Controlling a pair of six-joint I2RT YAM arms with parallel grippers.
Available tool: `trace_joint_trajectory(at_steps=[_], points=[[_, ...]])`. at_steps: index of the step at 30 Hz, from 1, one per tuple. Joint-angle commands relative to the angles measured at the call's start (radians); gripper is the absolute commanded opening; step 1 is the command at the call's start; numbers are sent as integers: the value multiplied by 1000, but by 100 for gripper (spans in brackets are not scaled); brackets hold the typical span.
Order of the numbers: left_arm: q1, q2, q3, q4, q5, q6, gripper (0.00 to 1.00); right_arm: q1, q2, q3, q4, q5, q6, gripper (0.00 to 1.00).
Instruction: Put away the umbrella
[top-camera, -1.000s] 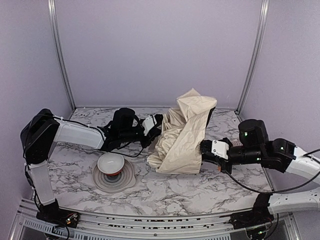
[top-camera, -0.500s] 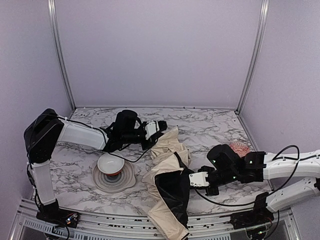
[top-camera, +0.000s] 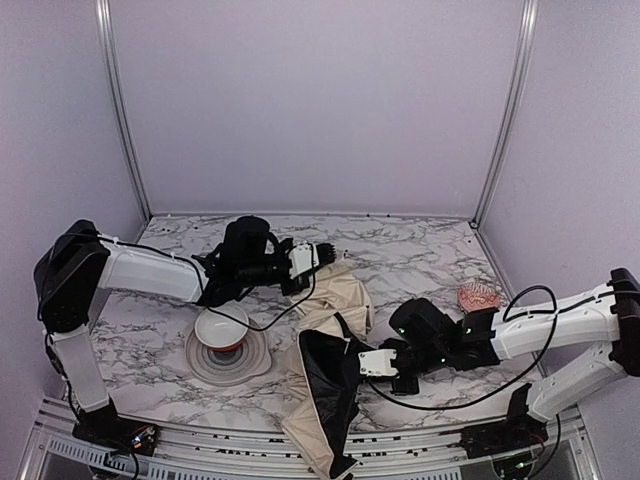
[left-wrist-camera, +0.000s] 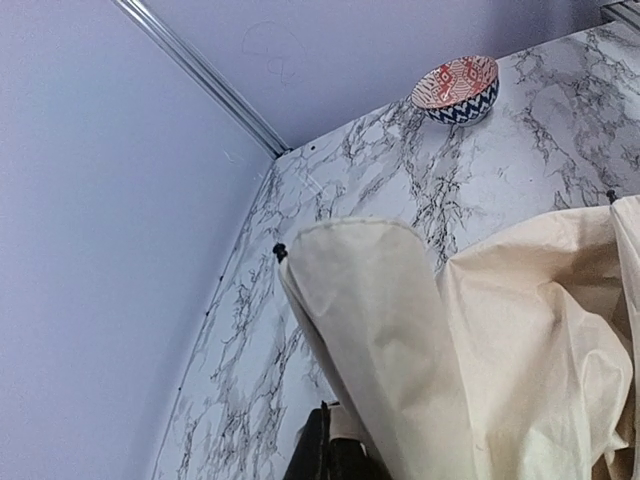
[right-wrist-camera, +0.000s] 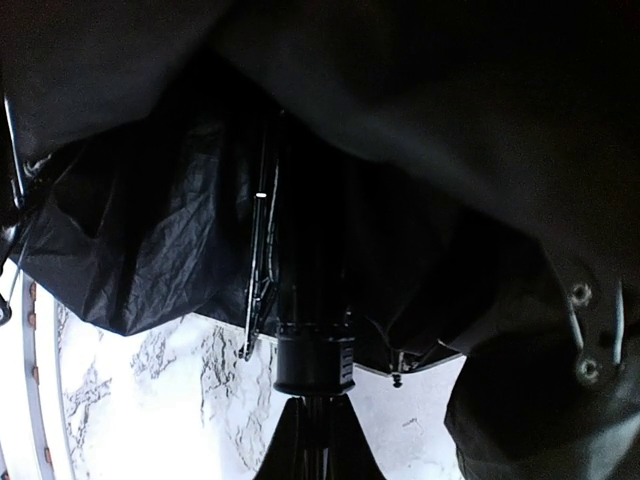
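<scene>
The umbrella (top-camera: 340, 300) lies slumped across the middle of the marble table (top-camera: 430, 250), between the 2 arms, its canopy half collapsed. Cream fabric is heaped toward the back, soft and creased in broad folds. Nearer the front the black lining (top-camera: 325, 372) gapes open, matt and crinkled, and a cream flap spills over the table's near edge.

The left gripper (top-camera: 326, 255) reaches in level from the left and meets the back edge of the cream heap. In its wrist view the dark fingers (left-wrist-camera: 312, 458) show only at the bottom edge, with a fold of fabric coming down over them. I cannot tell whether they pinch it or merely sit against it. The right gripper (top-camera: 372, 364) comes in low from the right, its tip buried at the mouth of the lining. Its own view shows it clamped on the thin black shaft (right-wrist-camera: 305, 300) just below a ribbed round collar (right-wrist-camera: 314, 365), with thin metal ribs (right-wrist-camera: 258, 270) alongside under the black cloth.

Just left of the umbrella a white bowl (top-camera: 222, 323) with a red base sits on a round grey plate (top-camera: 256, 360), close under the left forearm. A black cable (top-camera: 280, 312) loops from that arm past the bowl toward the cream fabric. A small patterned bowl (left-wrist-camera: 457, 88), red inside with a blue zigzag outside, stands behind the right arm, apart from the fabric.
</scene>
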Motion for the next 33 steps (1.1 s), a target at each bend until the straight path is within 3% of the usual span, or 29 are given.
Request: trace_joint_trajectory(at_steps=[1,6,9,10,12,14,16,22,23,30,33], points=[[-17,-65,4,114,-39,79,0,19,37,16,-60,-43,7,0],[14,89,82,114,-175,91,0,18,42,16,-61,-44,9,0],[40,187,169,112,-282,-23,0,17,47,14,-54,9,0,0],[51,220,216,105,-343,-85,16,15,49,16,-53,34,-8,0],[77,293,333,49,-504,-209,68,0,49,19,-41,62,-20,0],[102,334,469,-116,-614,-301,90,-24,48,18,-19,46,-22,0],[124,342,576,-248,-640,-382,98,-39,49,18,-1,33,-21,0],[188,196,569,-415,-533,-534,99,-75,58,35,-13,19,-27,0],[186,140,524,-419,-494,-533,99,-81,58,41,-24,20,-25,0],[92,-360,3,-388,42,-518,74,-97,24,36,6,17,-32,0],[45,-484,-107,-422,110,-626,68,-98,30,47,1,41,-34,0]])
